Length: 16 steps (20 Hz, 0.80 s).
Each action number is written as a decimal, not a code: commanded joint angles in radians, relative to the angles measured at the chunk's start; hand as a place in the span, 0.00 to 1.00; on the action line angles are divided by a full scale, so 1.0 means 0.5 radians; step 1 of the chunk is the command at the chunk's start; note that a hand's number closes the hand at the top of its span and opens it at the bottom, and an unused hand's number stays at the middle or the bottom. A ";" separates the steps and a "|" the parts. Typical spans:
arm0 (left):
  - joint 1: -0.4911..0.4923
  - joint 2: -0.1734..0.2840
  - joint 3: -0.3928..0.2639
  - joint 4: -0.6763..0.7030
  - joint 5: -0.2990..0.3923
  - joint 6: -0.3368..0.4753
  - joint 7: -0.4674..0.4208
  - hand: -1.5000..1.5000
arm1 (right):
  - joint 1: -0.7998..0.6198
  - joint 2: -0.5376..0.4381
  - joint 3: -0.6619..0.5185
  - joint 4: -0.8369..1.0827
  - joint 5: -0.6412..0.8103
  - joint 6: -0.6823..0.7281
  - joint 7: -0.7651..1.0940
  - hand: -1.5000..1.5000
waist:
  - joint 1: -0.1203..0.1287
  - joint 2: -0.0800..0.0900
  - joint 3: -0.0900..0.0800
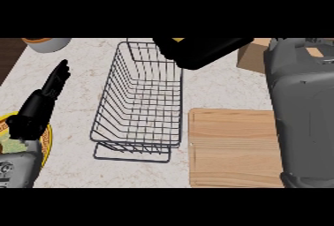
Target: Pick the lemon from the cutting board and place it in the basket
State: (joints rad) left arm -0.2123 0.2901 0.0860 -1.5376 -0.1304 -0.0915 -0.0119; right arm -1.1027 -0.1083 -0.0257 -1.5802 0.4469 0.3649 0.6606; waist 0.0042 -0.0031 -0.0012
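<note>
My right hand (203, 51) hangs over the far end of the black wire basket (109, 102), its fingers curled round the lemon (178, 39). Only a thin yellow sliver of the lemon shows at the hand's upper left; the hand hides everything else. The wooden cutting board (231, 148) lies to the right of the basket with nothing on it, partly under my right forearm (303, 110). At the left edge my left hand (40, 106) rests open with its fingers straight and pointing up, apart from the basket.
A yellow plate (5, 126) lies at the lower left, partly under my left arm. A grey bowl with an orange inside (46, 43) stands at the top left. A tan box (251, 56) sits behind the board.
</note>
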 commanded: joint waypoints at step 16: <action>-0.046 -0.048 -0.003 -0.070 -0.041 0.012 0.071 0.50 | -0.474 0.208 0.433 0.760 0.059 0.049 0.500 1.00 | 0.014 0.002 0.001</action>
State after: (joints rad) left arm -0.2258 0.2830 0.0939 -1.5364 -0.1405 -0.1050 -0.0048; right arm -1.3054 -0.0088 0.1335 -1.2494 0.4273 0.3454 0.8635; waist 0.0119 -0.0002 -0.0009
